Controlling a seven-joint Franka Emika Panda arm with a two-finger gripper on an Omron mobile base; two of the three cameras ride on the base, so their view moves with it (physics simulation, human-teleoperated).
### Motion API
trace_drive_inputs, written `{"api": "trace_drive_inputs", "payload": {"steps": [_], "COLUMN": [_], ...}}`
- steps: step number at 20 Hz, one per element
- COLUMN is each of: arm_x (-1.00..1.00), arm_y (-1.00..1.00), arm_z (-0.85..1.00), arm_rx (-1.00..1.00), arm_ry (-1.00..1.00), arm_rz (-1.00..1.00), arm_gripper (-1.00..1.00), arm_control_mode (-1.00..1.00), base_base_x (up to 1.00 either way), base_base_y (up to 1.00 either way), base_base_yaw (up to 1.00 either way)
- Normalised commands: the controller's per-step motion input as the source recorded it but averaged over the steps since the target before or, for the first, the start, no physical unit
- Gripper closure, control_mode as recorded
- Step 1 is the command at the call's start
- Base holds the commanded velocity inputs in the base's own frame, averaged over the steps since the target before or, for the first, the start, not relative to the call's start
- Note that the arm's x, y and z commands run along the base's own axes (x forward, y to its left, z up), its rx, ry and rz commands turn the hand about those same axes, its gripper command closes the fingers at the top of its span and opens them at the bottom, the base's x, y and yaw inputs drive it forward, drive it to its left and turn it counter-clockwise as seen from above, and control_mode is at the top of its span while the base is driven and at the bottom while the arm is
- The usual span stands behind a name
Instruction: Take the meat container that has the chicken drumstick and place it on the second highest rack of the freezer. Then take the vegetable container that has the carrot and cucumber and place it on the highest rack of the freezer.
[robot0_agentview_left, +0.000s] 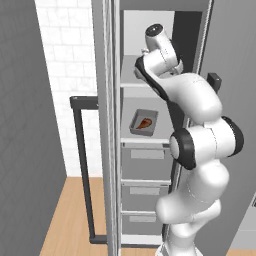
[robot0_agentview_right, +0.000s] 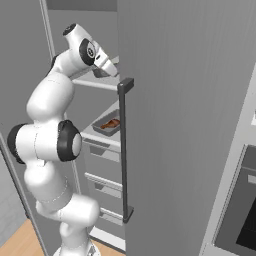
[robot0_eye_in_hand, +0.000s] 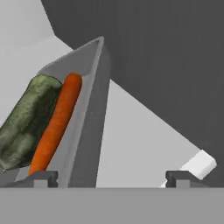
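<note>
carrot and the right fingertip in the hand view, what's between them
The tray's grey side wall, right beside the carrot, then a bare stretch of pale shelf up to the fingertip. The hand view shows it.

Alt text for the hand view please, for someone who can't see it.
A grey vegetable container sits close in front of the open gripper, holding a dark green cucumber with an orange carrot lying alongside it. The container rests on a pale grey shelf inside the freezer, whose dark wall rises behind.
</note>
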Motion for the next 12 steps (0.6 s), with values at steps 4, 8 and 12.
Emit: {"api": "trace_drive_inputs", "payload": {"steps": [4,8,12], "arm_x": [-0.72,-0.04,-0.77], "arm_y": [0.31,0.07,0.0], "arm_z": [0.02,-0.11,0.0], "arm_rx": [0.0,-0.01,0.0], "arm_ry": [-0.19,-0.1,-0.12], "arm_rz": [0.29,0.37,0.4], "arm_gripper": [-1.0,-1.0,-1.0], "arm_control_mode": [-1.0,-1.0,-1.0], "base_base_x": [0.0,0.0,0.0], "base_base_y": [0.0,0.0,0.0], "base_base_yaw": [0.0,0.0,0.0]}}
